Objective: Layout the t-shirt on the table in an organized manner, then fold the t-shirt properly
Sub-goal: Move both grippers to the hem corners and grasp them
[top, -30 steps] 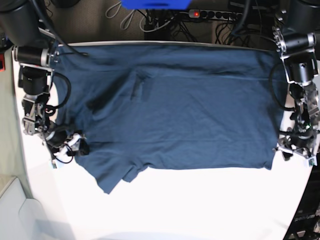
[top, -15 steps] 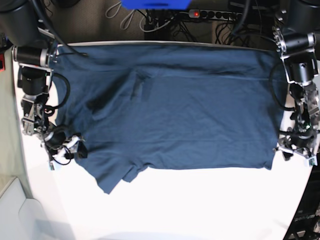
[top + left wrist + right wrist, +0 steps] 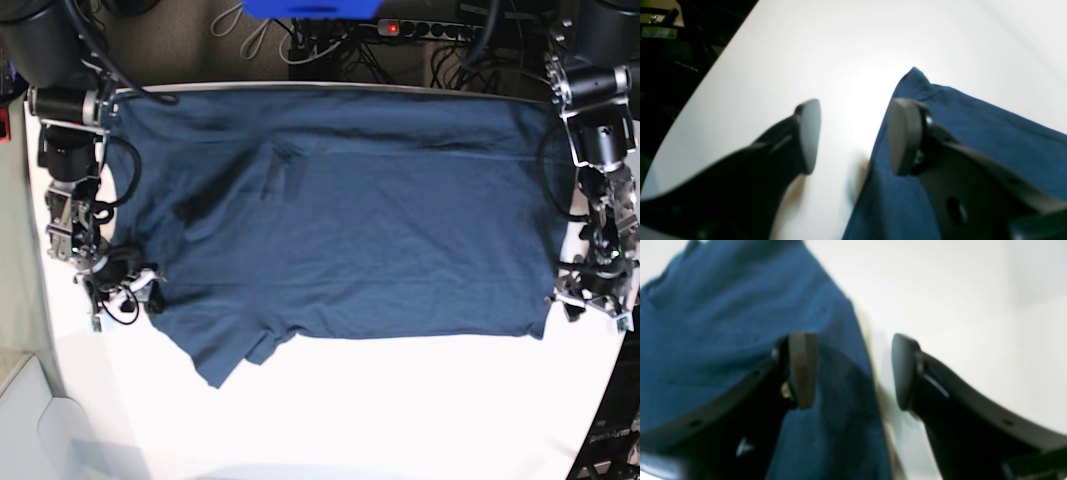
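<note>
White tabletop fills most of the left wrist view, where the left gripper (image 3: pixel 853 136) stands with its jaws apart and nothing between them, one finger over bare table (image 3: pixel 846 50) and the other over the edge of the navy t-shirt (image 3: pixel 973 133), beside the shirt's pointed corner. Seen from the right wrist, the right gripper (image 3: pixel 853 370) is likewise spread and empty, straddling another edge of the t-shirt (image 3: pixel 723 323), one finger above cloth and the other above the table (image 3: pixel 940 290); the picture is too blurred to tell whether either finger touches fabric. From the base view, the t-shirt (image 3: pixel 380 220) lies spread flat across the far half of the table (image 3: pixel 400 410), with one sleeve rumpled and folded under near the right gripper (image 3: pixel 125 290), while the left gripper (image 3: pixel 590 300) sits at the opposite lower corner. Laying out looks nearly done; smoothing that sleeve and all the folding remain.
</note>
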